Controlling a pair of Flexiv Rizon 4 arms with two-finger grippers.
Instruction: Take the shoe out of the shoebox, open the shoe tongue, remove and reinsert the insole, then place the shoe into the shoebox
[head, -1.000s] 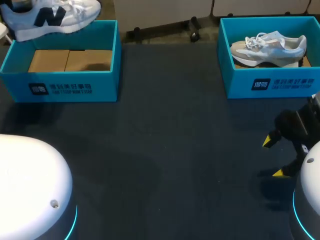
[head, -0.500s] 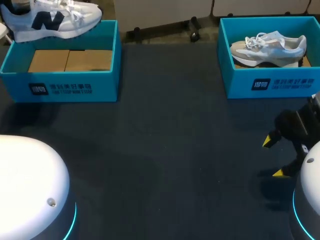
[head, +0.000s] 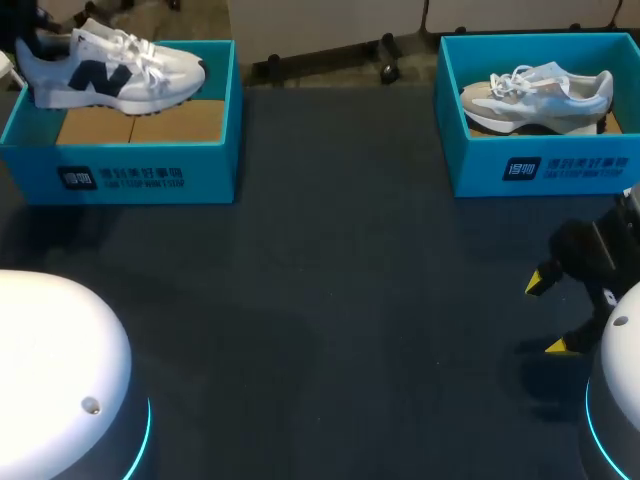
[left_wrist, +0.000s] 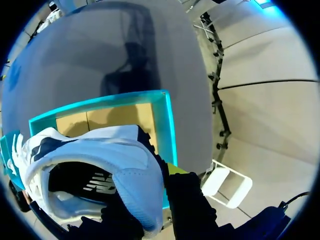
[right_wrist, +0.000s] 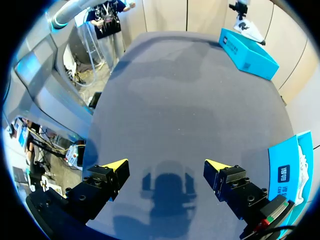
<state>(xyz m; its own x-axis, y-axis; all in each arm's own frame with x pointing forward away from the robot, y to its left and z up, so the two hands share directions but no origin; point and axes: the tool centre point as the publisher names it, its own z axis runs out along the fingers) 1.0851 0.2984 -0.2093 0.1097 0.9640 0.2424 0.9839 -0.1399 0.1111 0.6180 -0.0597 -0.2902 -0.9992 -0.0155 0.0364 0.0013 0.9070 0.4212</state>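
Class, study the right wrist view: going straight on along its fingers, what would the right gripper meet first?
Probably the bare table: the open right gripper points down at it, its shadow lying just ahead. Depth is hard to judge.

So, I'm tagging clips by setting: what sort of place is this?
Probably a robot test bench, not a shop: a dark table, a teal left shoebox and right shoebox, and the robot's left hand shut on a white and navy sneaker.
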